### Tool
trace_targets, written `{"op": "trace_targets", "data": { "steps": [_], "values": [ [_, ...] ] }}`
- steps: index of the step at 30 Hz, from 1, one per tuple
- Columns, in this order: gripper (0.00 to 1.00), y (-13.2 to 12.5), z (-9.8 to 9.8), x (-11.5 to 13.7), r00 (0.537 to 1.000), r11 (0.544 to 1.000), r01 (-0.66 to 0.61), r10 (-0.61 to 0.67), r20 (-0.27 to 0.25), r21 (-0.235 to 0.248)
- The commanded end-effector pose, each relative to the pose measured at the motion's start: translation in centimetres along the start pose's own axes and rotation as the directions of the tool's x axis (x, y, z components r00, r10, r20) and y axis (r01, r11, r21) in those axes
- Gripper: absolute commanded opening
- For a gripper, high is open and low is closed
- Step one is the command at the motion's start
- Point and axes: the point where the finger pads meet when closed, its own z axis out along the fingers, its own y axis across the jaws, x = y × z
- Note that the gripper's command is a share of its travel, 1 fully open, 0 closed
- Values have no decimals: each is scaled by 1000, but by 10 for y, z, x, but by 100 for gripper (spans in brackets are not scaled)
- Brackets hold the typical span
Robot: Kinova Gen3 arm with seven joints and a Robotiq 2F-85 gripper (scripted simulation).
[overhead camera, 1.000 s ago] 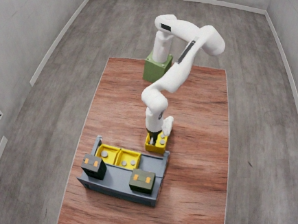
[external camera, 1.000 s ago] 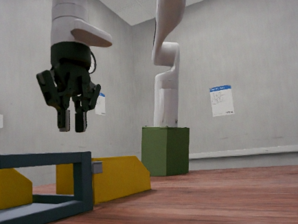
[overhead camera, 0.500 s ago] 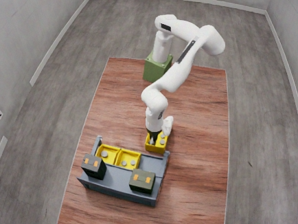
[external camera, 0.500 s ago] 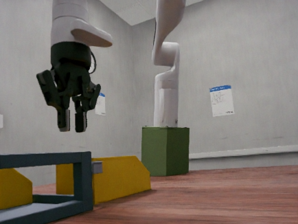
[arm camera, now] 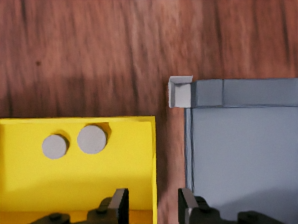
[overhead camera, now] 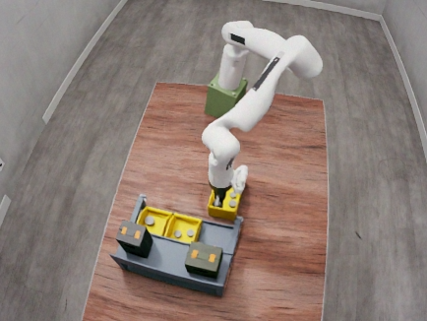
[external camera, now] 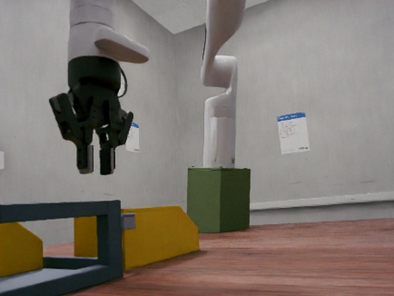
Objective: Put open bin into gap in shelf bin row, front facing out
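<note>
The open yellow bin (overhead camera: 223,211) (external camera: 154,231) (arm camera: 75,180) stands on the wooden table just behind the grey shelf (overhead camera: 167,256) (external camera: 109,236) (arm camera: 240,150), next to its right end. Grey disc parts (arm camera: 92,138) (overhead camera: 232,202) lie in it. My gripper (overhead camera: 217,196) (external camera: 96,170) (arm camera: 153,204) hangs well above the bin, over its side wall next to the shelf. The fingers stand a little apart with nothing between them. The gap in the bin row (overhead camera: 221,233) is at the shelf's right end, beside two yellow bins (overhead camera: 154,219) (overhead camera: 184,228).
Two dark boxes (overhead camera: 134,237) (overhead camera: 204,259) sit on the shelf's top board. A small pale block (arm camera: 181,92) (external camera: 128,221) marks the shelf's corner post. The arm's green pedestal (overhead camera: 225,96) (external camera: 218,197) stands at the table's far edge.
</note>
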Motion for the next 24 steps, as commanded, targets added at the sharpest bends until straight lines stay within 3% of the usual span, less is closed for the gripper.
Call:
{"op": "trace_targets", "data": {
  "steps": [1, 24],
  "values": [
    [39, 1, 3, 0, 1000, 1000, 0, 0, -1, -2],
    [39, 1, 19, 0, 1000, 1000, 0, 0, -1, -2]
  ]
}}
